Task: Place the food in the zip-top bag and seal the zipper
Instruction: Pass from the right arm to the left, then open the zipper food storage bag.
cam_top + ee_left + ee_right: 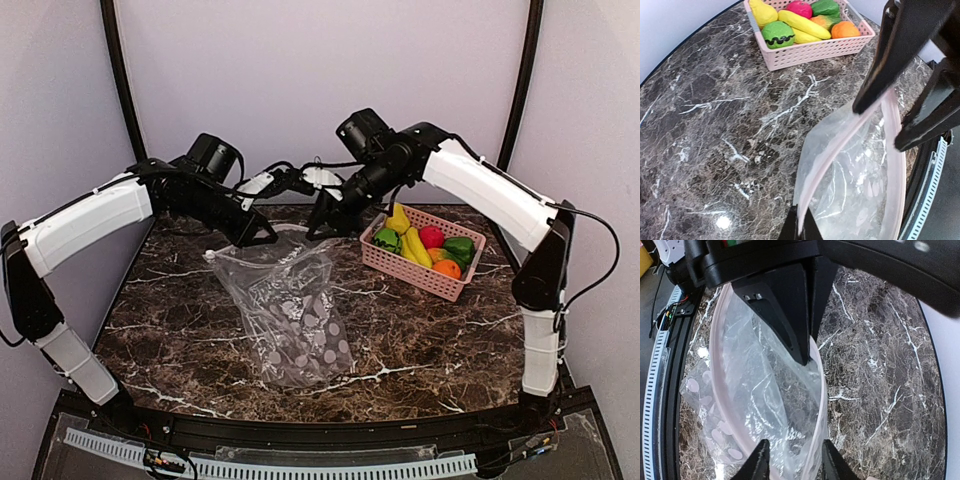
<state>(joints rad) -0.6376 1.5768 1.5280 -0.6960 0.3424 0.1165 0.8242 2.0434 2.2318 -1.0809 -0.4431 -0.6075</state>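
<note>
Nearest to the left wrist lens, the left tool (800, 225) has its fingers closed on the pink zipper (840, 150), pinching one lip of it. The right tool (796, 460) stands at the other end of the mouth with its fingers apart. They straddle the rim, but I cannot tell if they touch it. The zip-top bag (295, 310) lies about the middle of the desk (180, 300). Its dotted bottom points to the near edge and its mouth is lifted toward the far edge. I think it is held so to keep the mouth open and facing up. All the food I can see sits in the pink basket (420, 278) near the far right corner, and no piece shows inside the bag. By my judgement, filling has not begun.
</note>
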